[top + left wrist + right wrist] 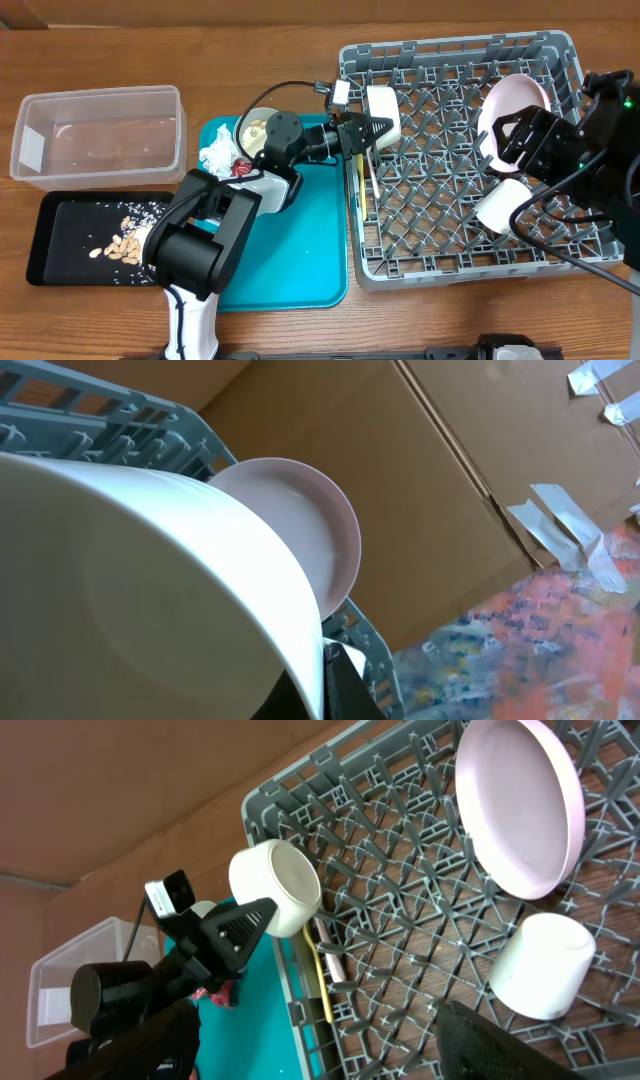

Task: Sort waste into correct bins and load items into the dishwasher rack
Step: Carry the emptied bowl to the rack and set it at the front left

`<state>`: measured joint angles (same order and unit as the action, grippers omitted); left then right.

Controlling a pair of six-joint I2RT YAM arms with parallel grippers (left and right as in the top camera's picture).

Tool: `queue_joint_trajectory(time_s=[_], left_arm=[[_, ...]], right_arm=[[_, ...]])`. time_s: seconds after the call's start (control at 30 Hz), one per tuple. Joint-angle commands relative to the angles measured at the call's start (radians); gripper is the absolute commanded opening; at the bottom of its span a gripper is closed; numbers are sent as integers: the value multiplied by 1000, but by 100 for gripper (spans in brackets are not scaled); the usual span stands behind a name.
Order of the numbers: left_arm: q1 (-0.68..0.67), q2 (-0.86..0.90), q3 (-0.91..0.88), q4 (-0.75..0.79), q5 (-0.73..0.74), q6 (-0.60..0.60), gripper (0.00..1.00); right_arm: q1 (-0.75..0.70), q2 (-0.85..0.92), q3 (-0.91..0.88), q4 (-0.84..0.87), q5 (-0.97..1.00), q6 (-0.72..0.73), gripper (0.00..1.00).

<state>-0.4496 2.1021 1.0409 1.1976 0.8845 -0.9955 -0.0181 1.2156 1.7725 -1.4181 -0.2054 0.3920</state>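
**Clamping cream cup (384, 112) over dishwasher rack (455, 278), left wall**

Reaches with the left arm from the near table edge across the teal tray (300, 250), forearm roughly level. Pinches the left gripper (375, 127) shut on the cream cup's wall. Holds that cup on its side just above the rack's left wall, towards the far corner. Poses the right gripper (503, 145) over the rack's right side, jaws spread and empty, just beside the plate (515, 100).

Leaves open lattice across the rack's centre and near-left quarter. Places the plate on edge between pegs at far right, a second cup (500, 205) on its side near the right wall, and pale yellow cutlery (358, 175) along the left wall.

Presents grey moulded lattice with upright pegs, and smooth glossy cups and plate. Locates the crumpled napkin (217, 155) and red foil wrapper (240, 168) at the tray's far end beside a bowl (255, 128) holding beige bits. Locates nut scraps (120, 245) scattered in the black tray (70, 215), with the clear tub (100, 93) beyond.
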Motion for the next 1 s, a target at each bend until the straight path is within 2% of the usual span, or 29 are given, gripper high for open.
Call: queue_joint_trajectory(time_s=[0.0, 0.23, 0.5, 0.97], left_arm=[[-17, 34, 20, 35, 0, 4, 4], [-42, 34, 84, 82, 54, -6, 4], [-44, 34, 87, -87, 50, 72, 4], [12, 34, 87, -198, 29, 101, 4]], right_arm=[[-4, -8, 3, -1, 7, -2, 79], [-4, -8, 3, -2, 7, -2, 79], [-4, -8, 3, -5, 7, -2, 79], [-4, -8, 3, -8, 23, -2, 79]])
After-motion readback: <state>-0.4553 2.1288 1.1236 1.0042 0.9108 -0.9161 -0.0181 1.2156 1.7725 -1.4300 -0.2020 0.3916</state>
